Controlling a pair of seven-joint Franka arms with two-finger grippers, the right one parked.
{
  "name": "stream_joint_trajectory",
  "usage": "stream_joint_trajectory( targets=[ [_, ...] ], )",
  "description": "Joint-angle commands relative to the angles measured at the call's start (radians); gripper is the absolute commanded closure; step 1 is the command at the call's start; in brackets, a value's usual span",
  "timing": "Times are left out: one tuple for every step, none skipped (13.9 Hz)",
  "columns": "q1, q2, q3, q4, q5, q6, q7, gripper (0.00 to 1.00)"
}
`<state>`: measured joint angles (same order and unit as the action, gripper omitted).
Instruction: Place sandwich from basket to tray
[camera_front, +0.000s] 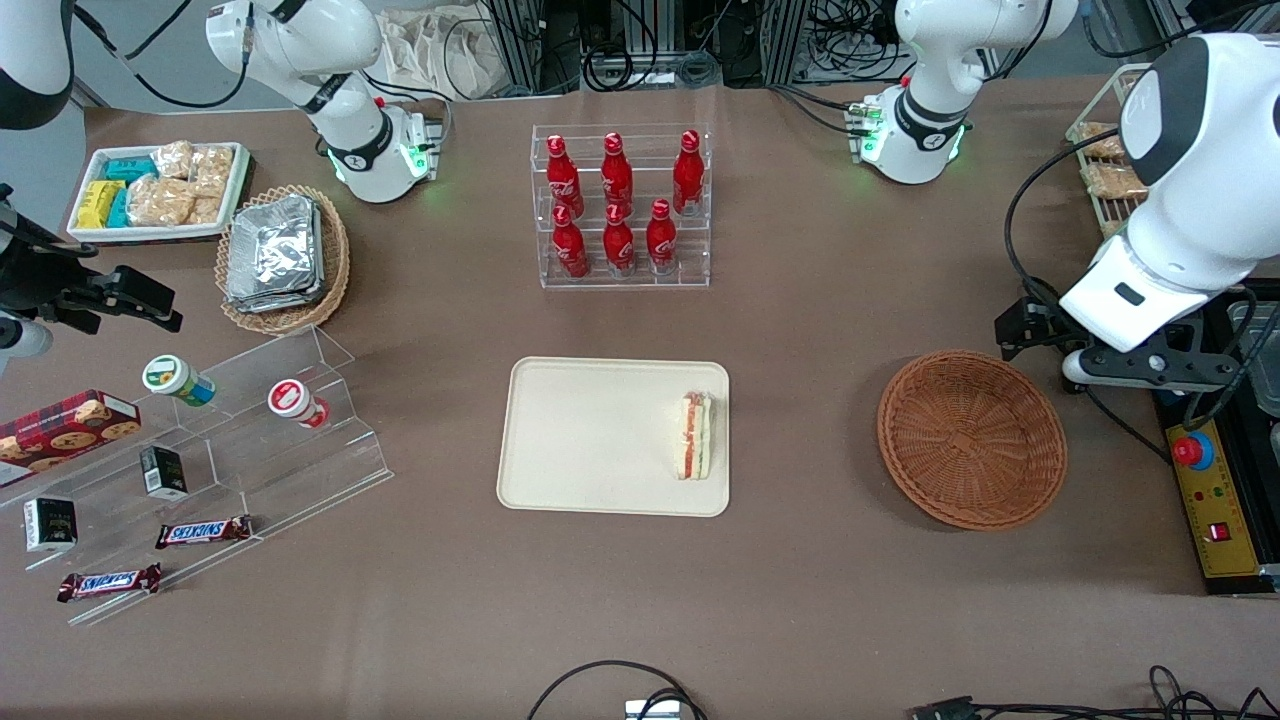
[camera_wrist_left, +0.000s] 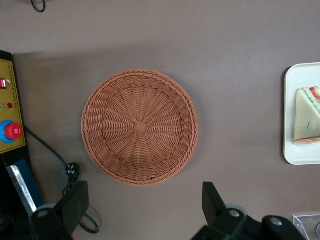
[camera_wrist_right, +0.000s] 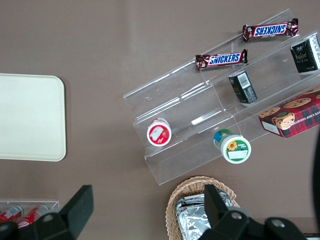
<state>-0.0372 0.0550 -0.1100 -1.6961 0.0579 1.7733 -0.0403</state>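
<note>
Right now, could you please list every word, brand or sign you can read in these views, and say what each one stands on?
"SNICKERS": on two chocolate bars on the clear stepped stand.
Cookie box: white lettering along its edge, too small to read.
Red bottles: white script, too blurred to read.
Two cups: lid labels unreadable.
The sandwich, tray and basket carry no text; the open gripper hangs above the basket.
</note>
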Motion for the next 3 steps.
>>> stream_joint_trajectory(
  targets=[
    [-0.021,-0.011,0.020,-0.004,-0.016,-0.029,0.011,0.00],
    [-0.021,-0.011,0.020,0.006,-0.021,-0.049,0.011,0.00],
    [-0.017,-0.009,0.020,0.021,-0.023,-0.076,0.011,0.00]
  ],
)
